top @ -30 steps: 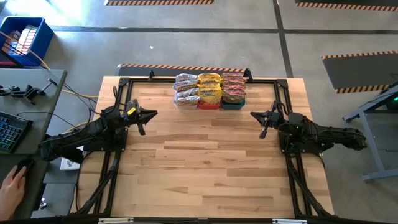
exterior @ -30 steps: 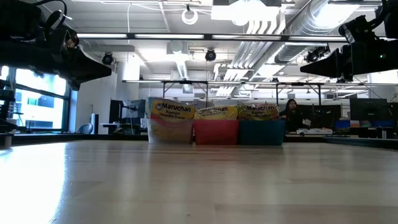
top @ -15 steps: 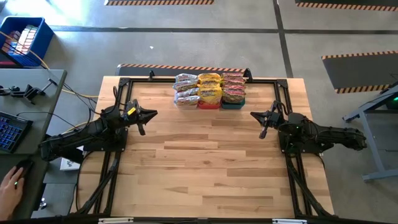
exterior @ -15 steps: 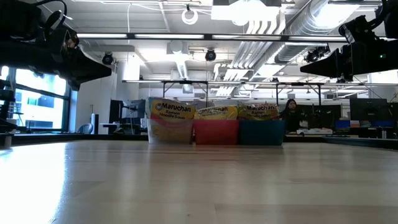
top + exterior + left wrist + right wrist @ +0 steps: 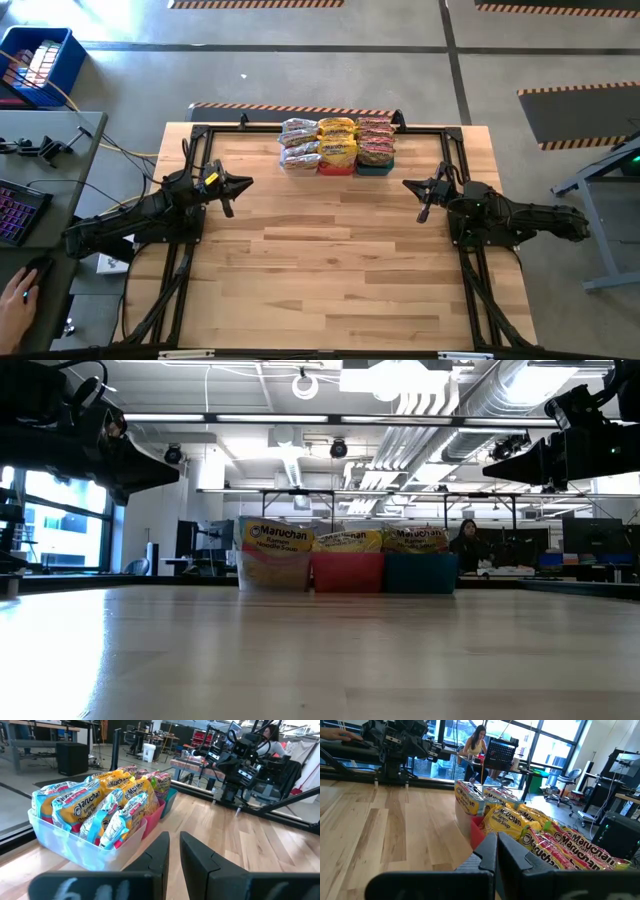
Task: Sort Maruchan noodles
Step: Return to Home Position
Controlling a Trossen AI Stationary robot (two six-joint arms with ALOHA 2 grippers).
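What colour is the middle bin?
The middle bin is red, clearest in the low view.

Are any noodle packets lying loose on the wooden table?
No, in the high view every Maruchan noodle packet sits inside the three bins at the table's far edge.

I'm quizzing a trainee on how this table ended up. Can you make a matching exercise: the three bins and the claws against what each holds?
Column A
1 clear bin
2 red bin
3 teal bin
4 left claw and right claw

Column B
a yellow packs
b nothing; shut, one over each side of the table
c silvery packs
d pink-green packs

Pairs: 1-c, 2-a, 3-d, 4-b
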